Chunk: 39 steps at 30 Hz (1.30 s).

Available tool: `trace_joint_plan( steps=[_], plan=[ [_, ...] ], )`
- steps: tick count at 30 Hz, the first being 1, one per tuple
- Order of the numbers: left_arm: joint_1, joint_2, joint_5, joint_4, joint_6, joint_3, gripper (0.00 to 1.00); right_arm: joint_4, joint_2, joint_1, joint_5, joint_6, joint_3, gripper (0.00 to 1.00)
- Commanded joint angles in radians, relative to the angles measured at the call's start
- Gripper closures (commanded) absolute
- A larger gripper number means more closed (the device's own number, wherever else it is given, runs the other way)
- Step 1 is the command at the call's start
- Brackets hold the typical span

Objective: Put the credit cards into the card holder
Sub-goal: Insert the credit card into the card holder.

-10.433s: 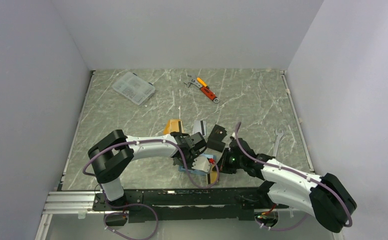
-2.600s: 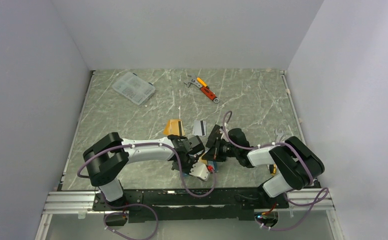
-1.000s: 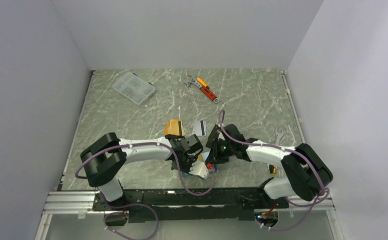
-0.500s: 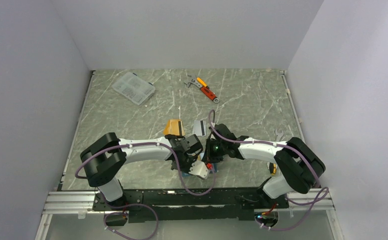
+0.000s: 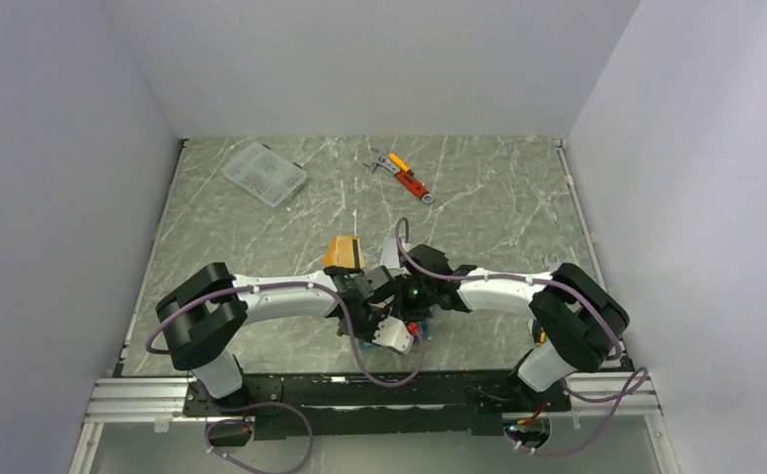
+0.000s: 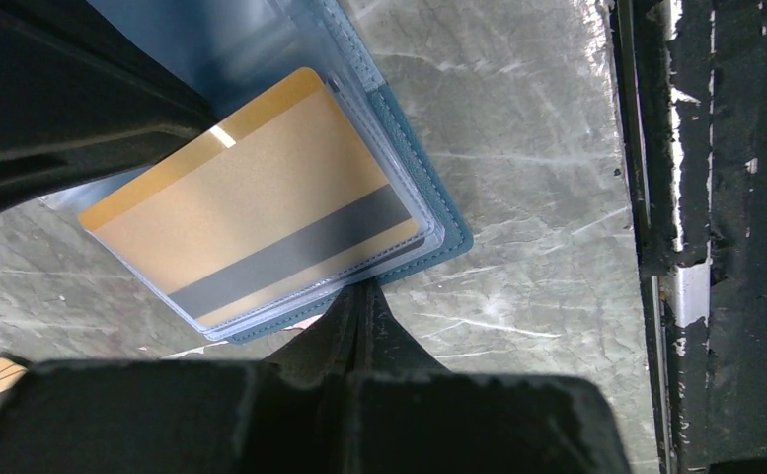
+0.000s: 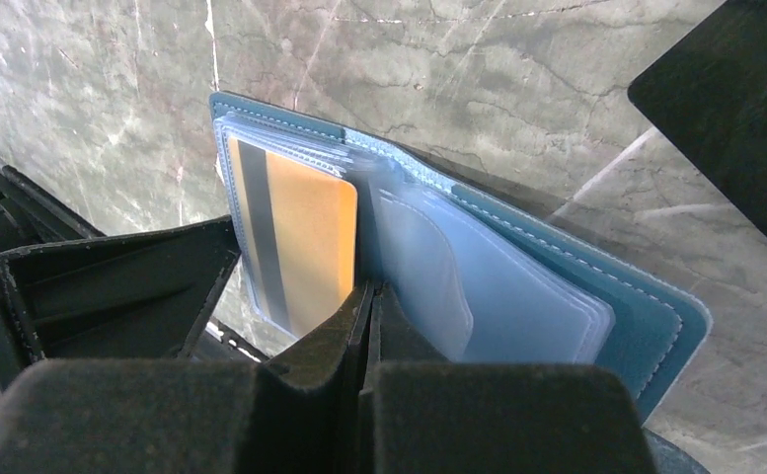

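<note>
Where the two arms meet low in the middle of the top view, the card holder [image 7: 646,326] lies open on the marble-patterned table [image 5: 498,207], teal cover down and clear sleeves up. One orange-gold card [image 6: 261,217] sits inside a sleeve, its dark stripe showing. The left gripper [image 6: 359,296] is closed, fingers pressed together, its tip at the holder's lower edge in the left wrist view; whether it pinches the cover cannot be told. The right gripper [image 7: 364,296] is likewise closed with nothing between its fingers, its tip against the sleeves beside that card. Just above them in the top view, a second orange-gold card [image 5: 345,251] lies loose, with a silver-grey card [image 5: 387,255] beside it, partly under the right arm. Farther up lie a red-handled wrench [image 5: 409,176] and, at upper left, a clear plastic box [image 5: 264,173].
</note>
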Motion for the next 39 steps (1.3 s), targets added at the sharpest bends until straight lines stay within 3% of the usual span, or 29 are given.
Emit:
trace_joint_plan(
  steps=[1, 10, 25, 36, 39],
  plan=[
    [0.014, 0.017, 0.009, 0.038, 0.014, -0.044, 1.00, -0.009, -0.004, 0.024, 0.030, 0.004, 0.014, 1.00],
    [0.021, -0.006, 0.001, 0.038, 0.019, -0.062, 1.00, -0.089, -0.113, -0.006, 0.088, -0.008, -0.028, 1.00],
    [0.021, -0.017, -0.016, 0.075, 0.020, -0.078, 1.00, -0.017, -0.009, 0.070, 0.041, -0.001, 0.061, 1.00],
    [0.029, -0.041, -0.045, 0.076, 0.038, -0.086, 1.00, -0.113, -0.051, 0.070, 0.072, -0.029, 0.095, 1.00],
    [0.057, -0.066, -0.048, 0.053, 0.026, -0.074, 1.00, -0.157, -0.123, 0.041, 0.088, -0.033, 0.073, 0.80]
  ],
)
